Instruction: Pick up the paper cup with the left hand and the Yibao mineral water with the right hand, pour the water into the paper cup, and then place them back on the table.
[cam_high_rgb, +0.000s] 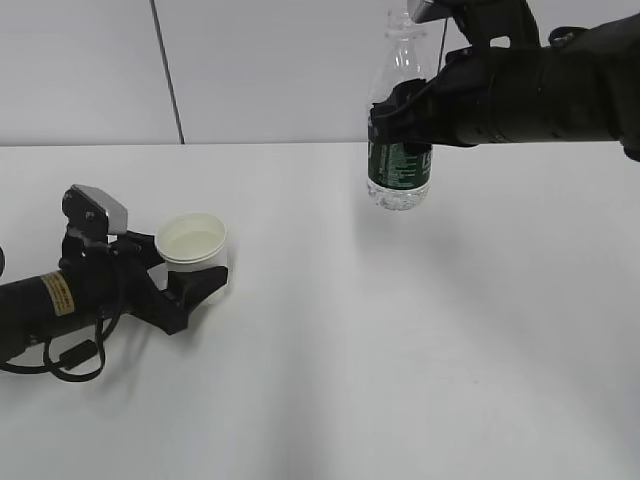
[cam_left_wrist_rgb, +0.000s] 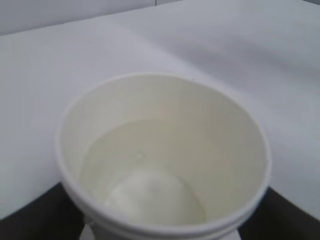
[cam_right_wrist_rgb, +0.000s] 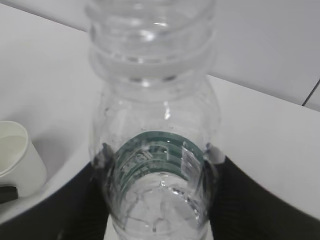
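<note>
Farther from the lens: left hand (cam_high_rgb: 195, 285), low on the surface (cam_high_rgb: 400, 380), fingers (cam_high_rgb: 205, 284) spread wide either side of paper cup (cam_high_rgb: 192, 248), cup upright on the surface with water inside; contact could not be told. Advised: drawn straight back, level, without nudging the cup wall. Right hand (cam_high_rgb: 400, 125), reaching in horizontally from the right, clamped on the green label of Yibao mineral water (cam_high_rgb: 402, 130), bottle upright, above the surface, well apart from the cup. Advised: lowered vertically, released only once seated.
</note>
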